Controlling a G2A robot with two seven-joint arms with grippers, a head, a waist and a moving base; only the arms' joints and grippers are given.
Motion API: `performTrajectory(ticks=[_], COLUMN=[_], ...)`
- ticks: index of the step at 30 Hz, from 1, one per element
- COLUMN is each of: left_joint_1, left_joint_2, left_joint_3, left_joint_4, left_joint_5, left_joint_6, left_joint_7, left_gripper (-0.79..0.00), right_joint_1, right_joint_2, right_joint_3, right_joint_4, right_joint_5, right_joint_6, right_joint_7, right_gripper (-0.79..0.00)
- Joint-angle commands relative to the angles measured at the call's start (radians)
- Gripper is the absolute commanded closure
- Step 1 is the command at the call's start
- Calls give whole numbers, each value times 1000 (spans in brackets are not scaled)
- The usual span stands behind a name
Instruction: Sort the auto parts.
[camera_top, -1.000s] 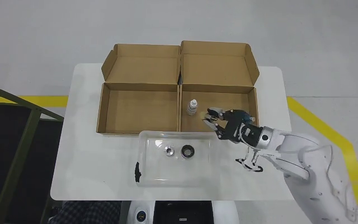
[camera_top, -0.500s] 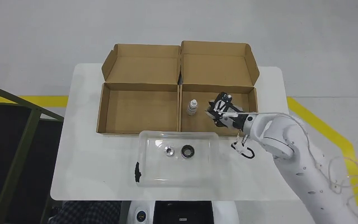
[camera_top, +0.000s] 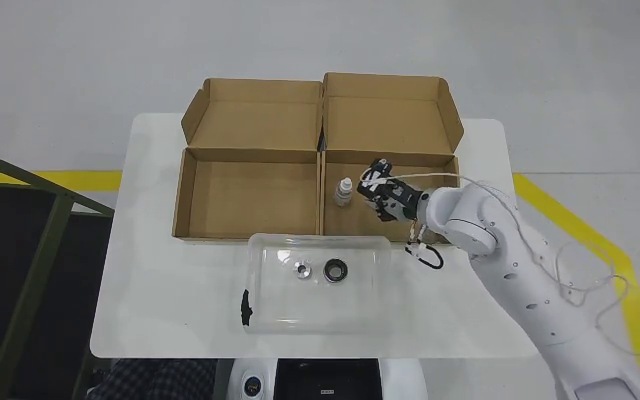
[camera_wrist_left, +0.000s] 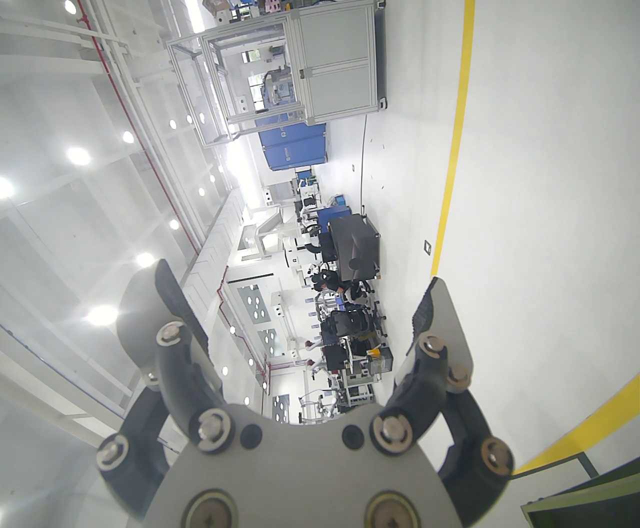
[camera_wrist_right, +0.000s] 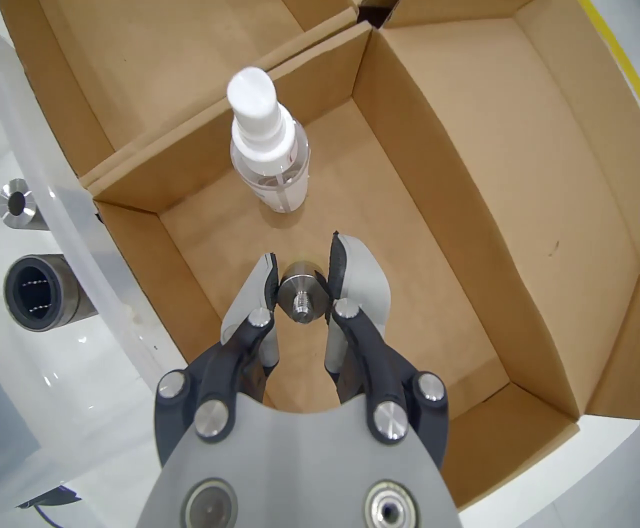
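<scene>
My right gripper (camera_wrist_right: 301, 272) (camera_top: 376, 187) is shut on a small round metal part with a threaded stud (camera_wrist_right: 300, 296), held above the right cardboard box (camera_wrist_right: 540, 210) (camera_top: 442, 172). A clear spray bottle with a white cap (camera_wrist_right: 267, 145) (camera_top: 344, 190) stands upright in that box, just beyond the gripper. In the clear plastic tray (camera_top: 265, 300) lie a small silver bushing (camera_top: 300, 270) (camera_wrist_right: 17, 205) and a dark cylindrical bearing (camera_top: 335, 269) (camera_wrist_right: 42, 300). My left gripper (camera_wrist_left: 300, 295) is open, pointing at the hall with nothing between its fingers.
The left cardboard box (camera_top: 248, 198) stands beside the right one with its lid (camera_top: 255, 118) folded back, nothing inside it. A small black piece (camera_top: 243, 308) lies at the tray's left edge. The white table (camera_top: 160, 260) has bare room on either side of the tray.
My right gripper has carried the metal part from the box's front wall near the tray further over the right box, toward the spray bottle.
</scene>
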Motion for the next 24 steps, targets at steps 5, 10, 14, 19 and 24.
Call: performTrajectory(ticks=[5,10,14,19,24], left_joint_1=[0,0,0,0,0], left_joint_2=[0,0,0,0,0], left_joint_3=[0,0,0,0,0], left_joint_4=[0,0,0,0,0], left_joint_5=[0,0,0,0,0], left_joint_6=[0,0,0,0,0], left_joint_7=[0,0,0,0,0], left_gripper=[-785,-785,-785,-785,-785], right_joint_1=[49,80,98,116,128], right_joint_2=[-19,-33,-43,-53,-60], right_joint_3=[-57,-90,-115,-133,-144], right_joint_4=[67,112,145,171,185], right_joint_5=[6,9,8,15,21], right_joint_6=[35,50,58,60,59], right_joint_7=[37,43,54,58,64], right_gripper=[0,0,0,-58,-280])
